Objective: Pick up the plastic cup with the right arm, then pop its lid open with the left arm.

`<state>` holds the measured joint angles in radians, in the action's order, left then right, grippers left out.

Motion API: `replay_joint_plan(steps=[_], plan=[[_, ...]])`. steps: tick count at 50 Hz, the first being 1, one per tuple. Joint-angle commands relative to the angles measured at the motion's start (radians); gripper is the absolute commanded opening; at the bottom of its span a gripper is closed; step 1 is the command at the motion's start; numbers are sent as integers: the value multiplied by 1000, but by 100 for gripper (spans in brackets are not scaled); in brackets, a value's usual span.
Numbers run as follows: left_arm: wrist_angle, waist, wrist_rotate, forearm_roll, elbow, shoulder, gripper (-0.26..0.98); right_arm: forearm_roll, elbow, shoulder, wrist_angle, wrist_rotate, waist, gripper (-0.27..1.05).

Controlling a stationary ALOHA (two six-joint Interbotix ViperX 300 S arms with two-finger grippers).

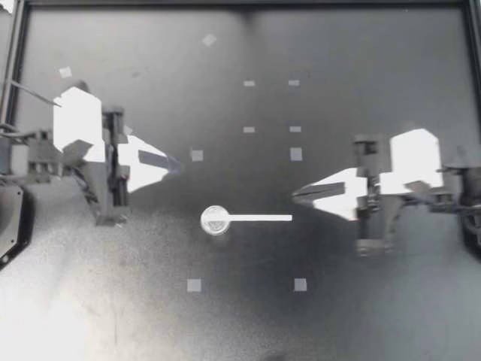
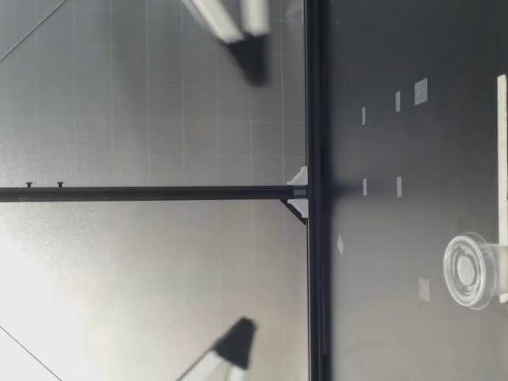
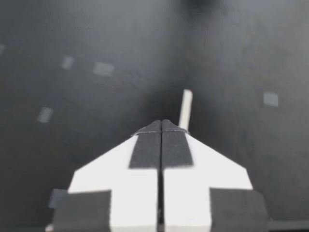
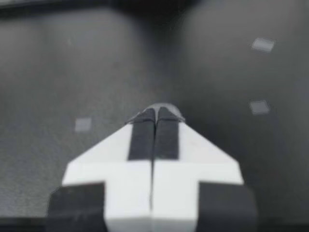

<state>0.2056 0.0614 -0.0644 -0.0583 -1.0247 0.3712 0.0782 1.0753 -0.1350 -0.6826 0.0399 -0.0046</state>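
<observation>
While both arms hang clear of the table, the top view shows a clear round lidded cup on a straight white strip, lying flat mid-table inside the grey tape squares [image 1: 194, 285]. Nothing holds it, and the strip runs right. My right gripper [image 1: 295, 195] is pinched closed and empty, its tip just beside the strip's end. My left gripper [image 1: 174, 162] is likewise closed and empty, near the cup but apart. Both arms are level, tips aimed inward at each other. Low view: the cup [image 2: 468, 270] sits upright on the table [image 2: 381, 317], which I judge is why it rests steady. My right gripper [image 2: 252, 67] and my left gripper [image 2: 240, 329] hover above it. Left wrist view: fingers [image 3: 147, 150] pressed together, the white strip [image 3: 185, 108] ahead of them. Right wrist view: fingers [image 4: 142, 137] together, nothing between them, table beneath.
</observation>
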Motion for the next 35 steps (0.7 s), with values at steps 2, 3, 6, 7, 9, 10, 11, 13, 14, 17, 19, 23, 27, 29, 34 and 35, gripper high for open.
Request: replay_joint_plan(steps=[2, 3, 6, 7, 9, 10, 11, 13, 14, 17, 19, 23, 27, 29, 34, 35], plan=[[64, -32, -3, 0, 18, -31, -17, 3, -64, 84, -11, 17, -5, -13], [77, -38, -3, 0, 15, -38, -17, 3, -72, 100, -12, 20, -5, -11], [114, -57, -5, 0, 12, -61, -17, 3, -95, 149, -12, 26, -5, -5], [121, -61, -5, 0, 12, -69, -17, 3, -101, 161, -12, 28, -5, -3], [141, -72, -6, 0, 12, -89, -17, 3, -117, 187, -11, 29, -5, 3], [146, -77, -6, 0, 12, -98, -17, 3, -121, 196, -11, 29, -5, 6], [152, -80, -8, 0, 12, -107, -17, 3, -126, 206, -11, 29, -5, 9], [163, -86, -9, 0, 14, -132, -17, 3, -137, 224, -11, 29, -5, 17], [167, -89, -11, 0, 14, -143, -17, 3, -140, 230, -11, 29, -5, 21], [179, -89, -21, 0, 15, -175, -17, 3, -155, 250, -11, 31, -5, 33], [193, -89, -26, 0, 14, -198, -17, 3, -166, 265, -11, 34, -5, 42], [222, -91, -31, 0, 11, -238, -17, 3, -184, 296, -11, 44, -5, 52], [239, -89, -32, 0, 12, -272, -17, 3, -207, 339, -12, 57, -5, 57], [239, -89, -32, 0, 14, -287, -17, 3, -216, 359, -11, 61, -5, 57], [241, -91, -34, 0, 18, -321, -17, 3, -236, 411, -11, 77, -5, 58], [242, -91, -34, 0, 18, -325, -17, 3, -238, 419, -11, 80, -5, 58]])
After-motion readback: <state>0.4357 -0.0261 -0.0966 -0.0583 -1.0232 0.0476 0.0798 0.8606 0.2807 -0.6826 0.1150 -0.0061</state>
